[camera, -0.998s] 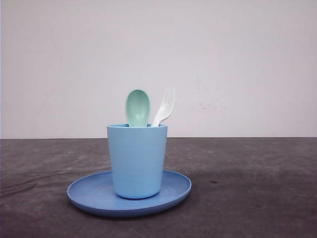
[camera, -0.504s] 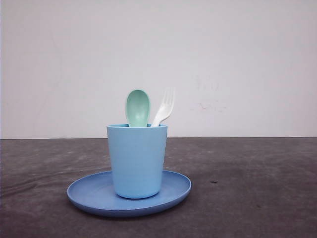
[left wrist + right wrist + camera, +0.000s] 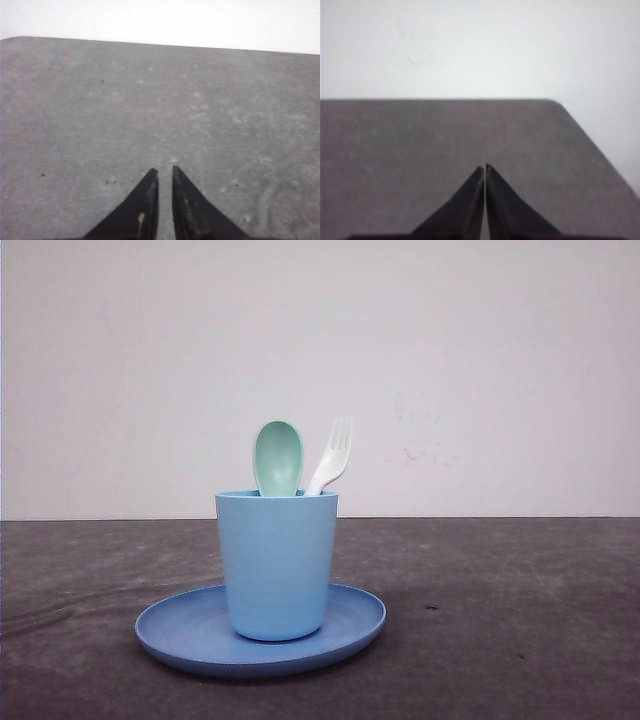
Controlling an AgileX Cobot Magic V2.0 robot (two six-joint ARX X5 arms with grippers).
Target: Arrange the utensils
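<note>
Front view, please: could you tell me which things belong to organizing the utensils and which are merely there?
Belong to the job:
- mint-green spoon, standing in the cup
- white fork, standing in the cup
- light blue cup

Merely there:
- blue plate under the cup

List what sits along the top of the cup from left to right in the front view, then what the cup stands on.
Spoon → fork, both sticking out of the cup; the cup stands on the plate.
</note>
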